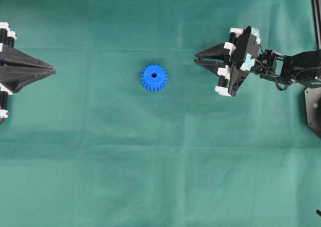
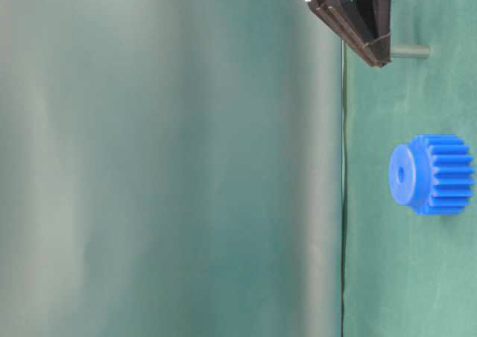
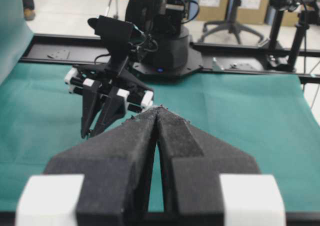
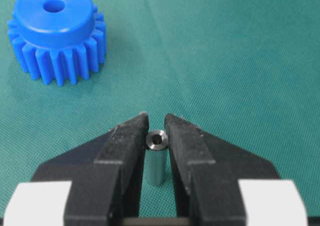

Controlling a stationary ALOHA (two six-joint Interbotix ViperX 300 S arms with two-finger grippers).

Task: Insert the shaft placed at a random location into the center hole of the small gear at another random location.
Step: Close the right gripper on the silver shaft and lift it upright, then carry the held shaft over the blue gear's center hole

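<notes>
The blue small gear (image 1: 153,78) lies flat on the green cloth, hub up, with its center hole (image 1: 153,76) open; it also shows in the right wrist view (image 4: 55,31) and the table-level view (image 2: 432,174). My right gripper (image 1: 196,61) is to the gear's right, shut on the shaft (image 4: 156,156), a short silver pin held upright between the fingertips, its shiny end up. The shaft (image 2: 411,51) sticks out below the fingers in the table-level view. My left gripper (image 1: 54,70) is shut and empty at the far left.
The green cloth (image 1: 160,177) covers the whole table. A black rail and the right arm's base (image 3: 165,56) stand at the far end in the left wrist view. The right arm's mount (image 1: 313,106) sits at the right edge.
</notes>
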